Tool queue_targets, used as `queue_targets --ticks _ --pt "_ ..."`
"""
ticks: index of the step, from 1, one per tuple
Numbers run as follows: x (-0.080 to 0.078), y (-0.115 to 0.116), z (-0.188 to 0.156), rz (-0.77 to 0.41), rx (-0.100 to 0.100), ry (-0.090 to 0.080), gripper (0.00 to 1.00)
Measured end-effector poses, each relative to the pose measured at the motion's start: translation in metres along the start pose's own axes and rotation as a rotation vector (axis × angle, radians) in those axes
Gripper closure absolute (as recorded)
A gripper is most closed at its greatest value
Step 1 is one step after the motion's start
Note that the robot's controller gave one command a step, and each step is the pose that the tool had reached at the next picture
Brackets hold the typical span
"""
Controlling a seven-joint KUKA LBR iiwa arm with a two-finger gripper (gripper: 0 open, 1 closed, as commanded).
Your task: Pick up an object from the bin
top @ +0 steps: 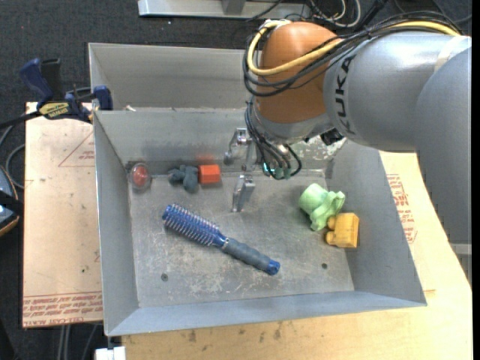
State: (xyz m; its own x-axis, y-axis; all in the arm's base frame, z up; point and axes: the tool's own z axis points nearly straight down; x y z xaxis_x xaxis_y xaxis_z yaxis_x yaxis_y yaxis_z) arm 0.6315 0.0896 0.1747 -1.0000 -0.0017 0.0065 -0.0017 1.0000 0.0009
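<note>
The arm [390, 88] comes in from the right of the camera view, and its orange wrist cover [292, 70], wrapped in looped cables, hangs over the back half of the grey metal bin [112, 223]. Below that cover the gripper [242, 192] points down toward the bin floor, close to the back wall and a little left of the bin's middle. Its tip stands over a bare patch of floor. Whether it is released or clenched cannot be told from this angle.

6 loose things lie spread over the floor, none heaped. Nearest the gripper is a small orange block [209, 174], just to its left in the view and apart from it. A dark grey-blue lump [185, 177] lies against the block's left side. Further left, near the left wall, sits a small red round thing [139, 175].

In front of the gripper a blue hairbrush [217, 238] lies flat and slantwise. Its bristled head is toward the upper left, and its grey handle runs down to the lower right and ends in a blue cap. The head is near the gripper's tip but clear of it.

To the right of the gripper, well apart from it, a light green soft figure [321, 205] rests on the floor. 1 yellow toy [343, 229] touches it at its lower right, near the right wall
</note>
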Motion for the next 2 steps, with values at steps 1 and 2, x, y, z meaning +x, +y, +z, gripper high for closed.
queue_targets --ticks 1,2 --pt "0.042 0.046 0.101 0.135 -0.004 -0.015 0.0" --pt "0.064 0.054 0.074 0.112 -0.001 -0.007 0.0"
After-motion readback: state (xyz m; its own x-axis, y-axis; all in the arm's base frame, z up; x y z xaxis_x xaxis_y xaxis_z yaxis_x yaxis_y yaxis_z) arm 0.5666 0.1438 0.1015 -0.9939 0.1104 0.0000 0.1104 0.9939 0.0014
